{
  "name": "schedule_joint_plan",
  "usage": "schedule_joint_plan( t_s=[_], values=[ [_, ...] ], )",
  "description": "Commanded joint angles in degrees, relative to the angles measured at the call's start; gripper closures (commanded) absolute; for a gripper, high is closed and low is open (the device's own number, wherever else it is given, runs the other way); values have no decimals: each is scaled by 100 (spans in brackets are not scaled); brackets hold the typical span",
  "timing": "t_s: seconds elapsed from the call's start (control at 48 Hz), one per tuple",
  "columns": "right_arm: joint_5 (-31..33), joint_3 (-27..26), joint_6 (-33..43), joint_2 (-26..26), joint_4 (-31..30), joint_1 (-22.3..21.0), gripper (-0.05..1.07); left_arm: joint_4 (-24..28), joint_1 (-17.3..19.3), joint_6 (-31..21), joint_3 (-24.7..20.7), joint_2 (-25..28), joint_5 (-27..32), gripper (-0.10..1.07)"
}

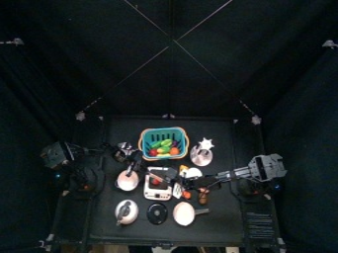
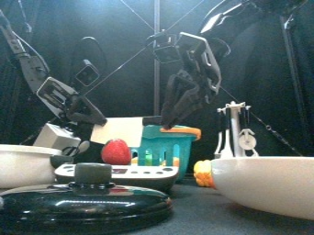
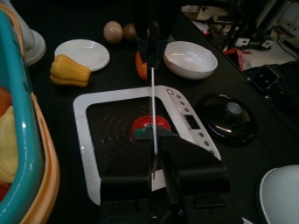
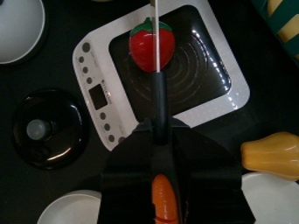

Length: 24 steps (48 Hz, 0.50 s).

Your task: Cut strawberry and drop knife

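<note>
On the left, the left gripper (image 3: 162,175) hangs low over the near end of the white toy stove. Its own camera looks along the stove, but the dark shapes run together there, so I cannot tell if it grips anything.

In the middle sits the strawberry (image 4: 142,44). It is a tiny red fruit on the dark middle patch of the stove. The thin blade of the knife (image 4: 158,101) is held in the air above its top, down the middle.

On the right, the right gripper (image 4: 158,131) comes in from the other side. Its fingers are pinched tight on the black handle of the knife, and the blade points out toward the left arm.

So how far along is the job? I think the cut has not started. The strawberry looks like one whole piece (no gap shows between two halves), though the blade hides the line where a split would be. The blade needs to push all the way down. After that the knife has to be let go, and that is not done yet, since it sits firmly in the grip.

The table (image 1: 126,130) is small, black and crowded. From left to right at the front there is a white bowl (image 2: 18,161), a black lid (image 2: 80,197), a teal basket (image 2: 166,147) farther back, and a big white bowl (image 2: 263,184). A yellow pepper (image 4: 274,149) lies near the right arm. Black curtains (image 1: 53,59) close in all around.
</note>
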Motion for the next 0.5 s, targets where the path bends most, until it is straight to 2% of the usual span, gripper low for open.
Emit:
schedule_joint_plan(
  t_s=[0.0,0.208,0.479],
  values=[
    [44,-53,-18,-88,-18,53,78,-18,0,-9,-18,-26,53,53],
    [44,9,0,-62,-281,88,78,-18,-79,9,62,-70,70,53],
    [44,-9,0,26,-316,62,78,-26,-88,9,132,-88,70,53]
  ],
)
